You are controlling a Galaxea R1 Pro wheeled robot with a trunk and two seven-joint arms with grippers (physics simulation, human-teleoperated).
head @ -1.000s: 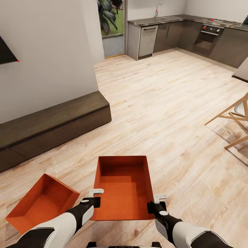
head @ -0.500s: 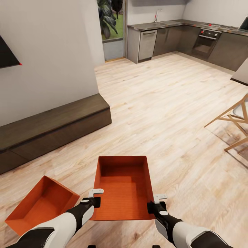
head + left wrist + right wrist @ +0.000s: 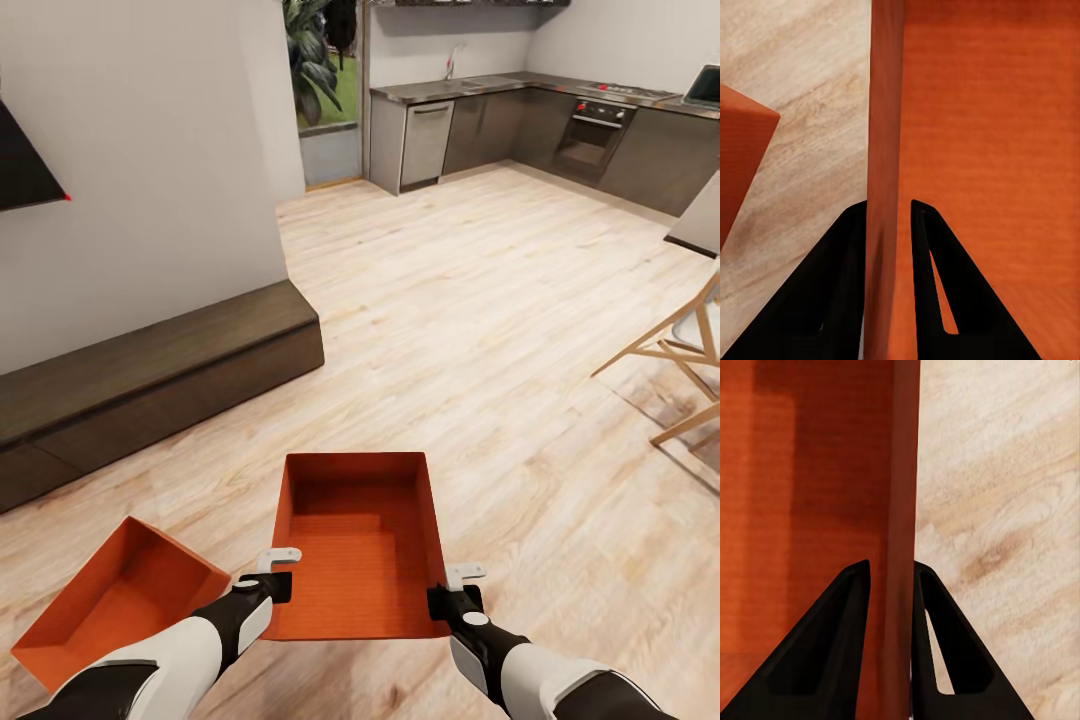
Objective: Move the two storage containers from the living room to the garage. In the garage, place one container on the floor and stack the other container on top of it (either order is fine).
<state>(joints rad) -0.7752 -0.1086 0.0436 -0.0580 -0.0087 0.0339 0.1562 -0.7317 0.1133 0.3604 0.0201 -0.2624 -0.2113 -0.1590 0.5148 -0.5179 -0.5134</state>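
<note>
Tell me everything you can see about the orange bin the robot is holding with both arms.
The held bin is an orange-red rectangular box with thin walls, no lid and nothing inside. It looks like stained wood with a fine grain. It sits level and upright in front of the robot, above the light wood floor. The left gripper pinches its left wall and the right gripper its right wall, one finger inside and one outside. A second bin lies apart to its left.

Illumination is bright, even and diffuse. Daylight enters through the far doorway [image 3: 328, 70]. Shadows are soft: a faint one lies under the chair [image 3: 680, 370]. The wood floor [image 3: 480, 300] shows no glare. Rendering is slightly soft and smeared; wrist views appear blurred at close range.
</note>
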